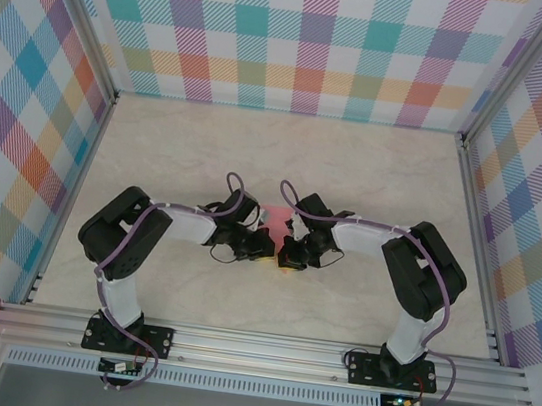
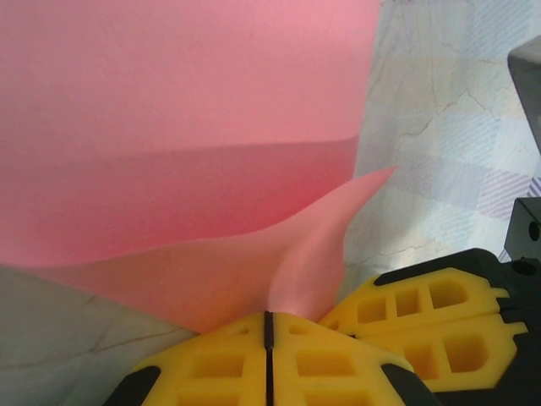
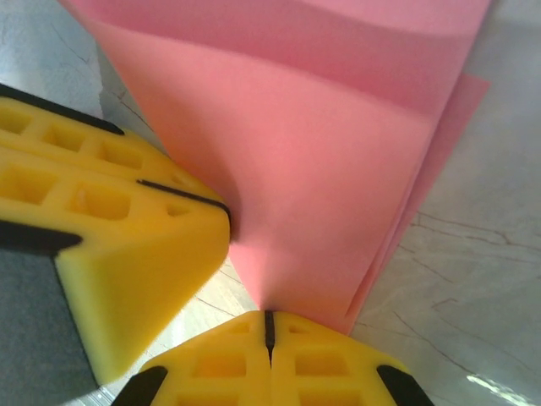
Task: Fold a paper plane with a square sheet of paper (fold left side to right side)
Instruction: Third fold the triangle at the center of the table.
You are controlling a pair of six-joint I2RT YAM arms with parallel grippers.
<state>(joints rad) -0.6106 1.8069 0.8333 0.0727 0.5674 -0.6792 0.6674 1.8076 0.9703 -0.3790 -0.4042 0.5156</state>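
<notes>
Salmon-pink sheet of paper (image 1: 275, 215): centre of the top frame, on the pale marbled table (image 1: 197, 152), between the two wrists; doubled over in layers, with one corner curling up. Left gripper (image 2: 269, 328): bottom centre of its wrist frame, yellow fingers pressed together on that raised corner. Right gripper (image 3: 269, 328): bottom centre of its wrist frame, fingers likewise closed, pinching the sheet's near tip. The two grippers sit just beside each other.

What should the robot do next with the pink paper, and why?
Probably lower the pinched edge onto the table and flatten the fold. The left end effector and right end effector are both shut on the pink paper, which is doubled over but curling up.
</notes>
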